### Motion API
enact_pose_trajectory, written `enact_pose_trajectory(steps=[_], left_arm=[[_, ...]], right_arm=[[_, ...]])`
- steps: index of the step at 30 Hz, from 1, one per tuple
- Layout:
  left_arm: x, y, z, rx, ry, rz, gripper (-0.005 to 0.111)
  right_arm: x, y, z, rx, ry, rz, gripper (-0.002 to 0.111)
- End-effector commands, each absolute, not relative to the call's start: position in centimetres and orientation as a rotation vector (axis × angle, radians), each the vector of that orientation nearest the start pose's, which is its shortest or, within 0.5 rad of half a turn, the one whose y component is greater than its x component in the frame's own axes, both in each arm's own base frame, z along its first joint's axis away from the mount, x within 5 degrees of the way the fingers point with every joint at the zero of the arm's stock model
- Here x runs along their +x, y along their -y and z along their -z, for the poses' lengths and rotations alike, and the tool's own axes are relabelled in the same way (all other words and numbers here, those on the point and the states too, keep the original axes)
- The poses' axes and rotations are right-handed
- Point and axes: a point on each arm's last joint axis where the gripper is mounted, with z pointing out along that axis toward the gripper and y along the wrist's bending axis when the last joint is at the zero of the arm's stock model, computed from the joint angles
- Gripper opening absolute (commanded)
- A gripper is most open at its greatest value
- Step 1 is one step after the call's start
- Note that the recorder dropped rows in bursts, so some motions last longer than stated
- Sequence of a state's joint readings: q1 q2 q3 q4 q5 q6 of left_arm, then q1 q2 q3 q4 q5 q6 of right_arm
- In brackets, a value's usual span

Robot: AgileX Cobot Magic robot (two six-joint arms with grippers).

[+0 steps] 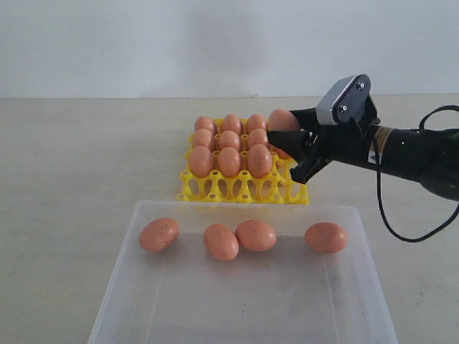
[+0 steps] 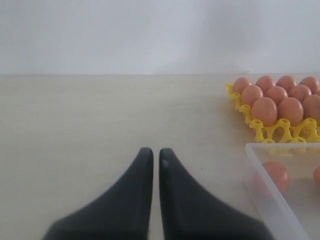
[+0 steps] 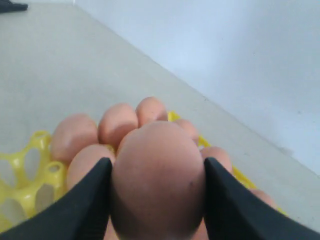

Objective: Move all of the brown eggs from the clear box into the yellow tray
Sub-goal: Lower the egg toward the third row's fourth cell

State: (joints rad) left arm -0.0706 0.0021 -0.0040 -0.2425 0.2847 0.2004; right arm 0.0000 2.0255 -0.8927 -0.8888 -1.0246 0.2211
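Observation:
The yellow tray [image 1: 244,189] holds several brown eggs [image 1: 229,161] in its far three rows; its near row of cups shows no egg. My right gripper [image 1: 287,132] is shut on another brown egg [image 1: 282,120] above the tray's right side. In the right wrist view that egg [image 3: 157,175] fills the gap between both fingers [image 3: 85,200], with tray eggs [image 3: 117,122] behind it. Several brown eggs [image 1: 221,241] lie in a row in the clear box [image 1: 244,301]. My left gripper [image 2: 156,152] is shut with nothing in it, over bare table left of the box [image 2: 265,175].
The box sits just in front of the tray [image 2: 265,131], on a beige tabletop [image 1: 86,158] with a white wall behind. A black cable [image 1: 401,229] hangs in a loop from the right arm beside the box's right side.

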Motion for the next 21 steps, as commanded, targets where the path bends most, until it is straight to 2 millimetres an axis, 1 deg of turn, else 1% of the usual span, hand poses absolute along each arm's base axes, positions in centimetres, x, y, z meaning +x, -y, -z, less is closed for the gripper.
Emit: enact_pose_trajectory(steps=[1,4,6,8,11,14,21], left_arm=[[5.4,1.0,-18.8,0.092,-1.758,0.14,0.004],[5.4,1.0,-18.8,0.092,-1.758,0.14,0.004],[5.4,1.0,-18.8,0.092,-1.758,0.14,0.004],[5.4,1.0,-18.8,0.092,-1.758,0.14,0.004],[5.4,1.0,-18.8,0.092,-1.758,0.14,0.004],[5.4,1.0,-18.8,0.092,-1.758,0.14,0.004],[5.4,1.0,-18.8,0.092,-1.758,0.14,0.004]], right_arm=[[37.1,-6.4,-14.5,-0.784,-1.532,-0.48,0.0],[37.1,-6.3,-14.3,-0.735,-1.579,-0.518,0.0],[37.2,-6.1,-13.8,-0.689,-1.66,-0.528,0.0],[37.3,-5.8,-13.3,-0.644,-1.745,-0.527,0.0],[37.4,-5.5,-12.9,-0.636,-1.798,-0.492,0.0],[37.4,-5.3,-12.6,-0.636,-1.836,-0.466,0.0],[37.4,-5.2,-12.4,-0.647,-1.853,-0.452,0.0]])
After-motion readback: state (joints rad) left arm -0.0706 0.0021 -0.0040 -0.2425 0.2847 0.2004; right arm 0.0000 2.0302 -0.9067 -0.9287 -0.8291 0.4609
